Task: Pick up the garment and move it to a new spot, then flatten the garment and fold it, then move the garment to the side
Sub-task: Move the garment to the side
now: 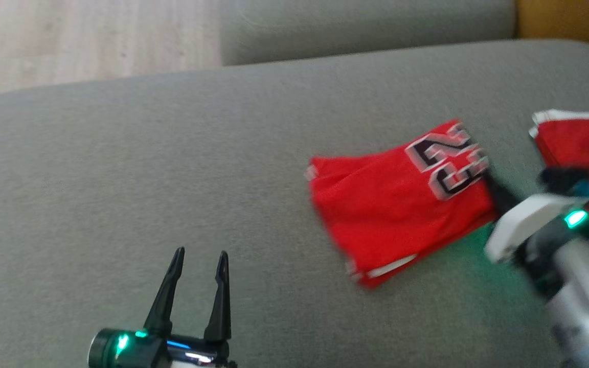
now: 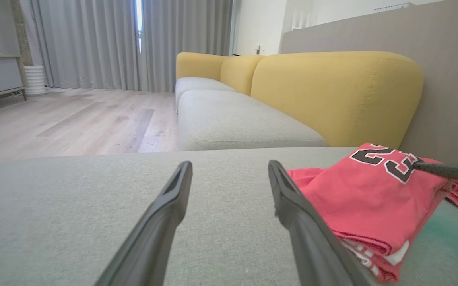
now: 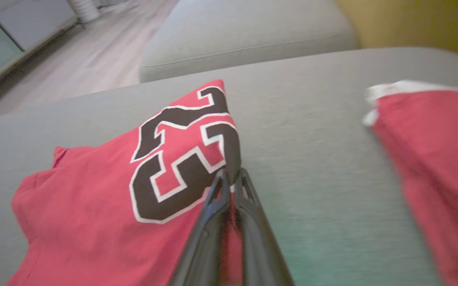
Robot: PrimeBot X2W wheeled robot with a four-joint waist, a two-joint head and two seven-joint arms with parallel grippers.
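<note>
Right hand (image 3: pixel 231 174) clamps shut on folded red garment (image 1: pixel 397 209) edge (at the number print (image 3: pixel 181 159)). Left hand (image 1: pixel 200 253) wide open, empty, garment off to its right.

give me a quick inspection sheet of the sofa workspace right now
surface: grey sofa cushion, flat and wide
job's things: red jersey, folded, number facing up, numbered corner raised off the cushion
clutter: second red cloth on the cushion, apart from the jersey, to its right
grippers: left gripper open, holding nothing, left of the jersey; right gripper shut on the jersey's numbered corner
cables: nothing seen
surroundings: yellow backrest, wooden floor, grey curtains
</note>
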